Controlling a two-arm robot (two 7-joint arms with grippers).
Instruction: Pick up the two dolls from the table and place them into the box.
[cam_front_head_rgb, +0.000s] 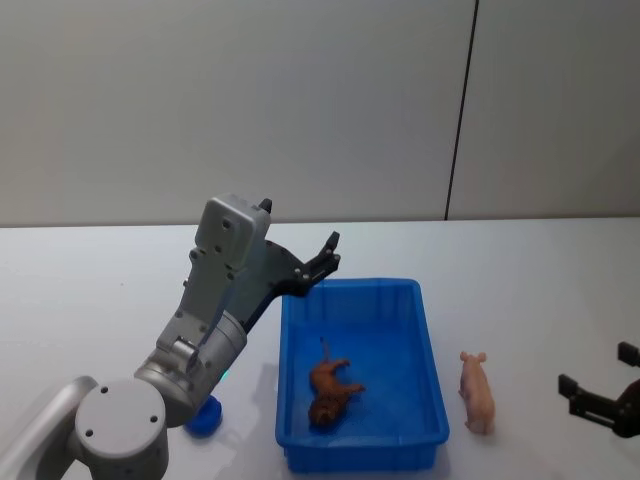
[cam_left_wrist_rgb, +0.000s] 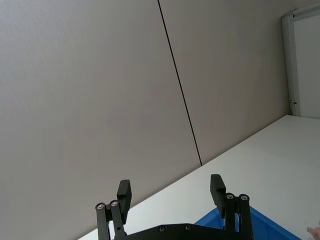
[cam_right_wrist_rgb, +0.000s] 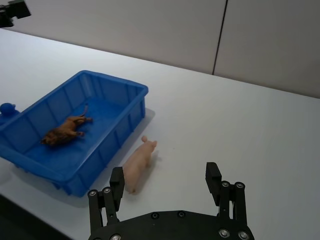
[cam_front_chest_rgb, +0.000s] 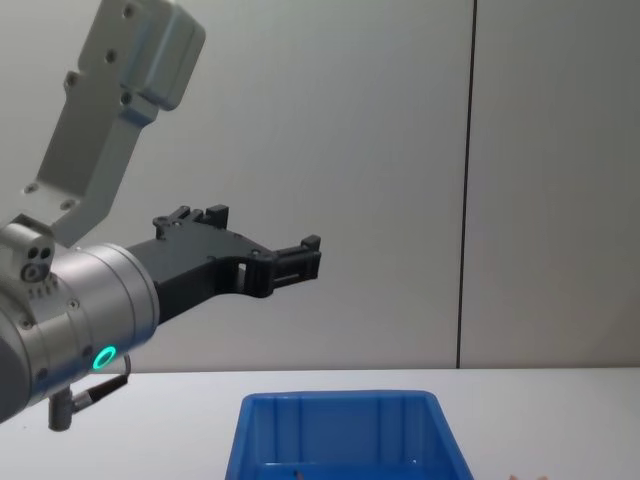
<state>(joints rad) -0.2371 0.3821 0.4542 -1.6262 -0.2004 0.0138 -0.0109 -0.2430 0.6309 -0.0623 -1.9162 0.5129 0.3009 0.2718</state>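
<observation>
- The left tool (cam_front_head_rgb: 328, 255) hangs above the far left corner of the bright blue rectangular plastic box (cam_front_head_rgb: 432, 360), fingers spread, empty.
- A small brown toy animal doll (cam_front_head_rgb: 332, 388) lies on its side inside the box.
- A pink toy pig doll (cam_front_head_rgb: 477, 390) lies on the plain white desk (cam_front_head_rgb: 540, 280), just beside the box's right wall.
- The right tool (cam_front_head_rgb: 598, 370) is low, right of the pig, fingers spread, holding nothing.

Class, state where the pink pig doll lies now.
In the head view, the pink pig doll lies on the table, just right of the box, outside it.
</observation>
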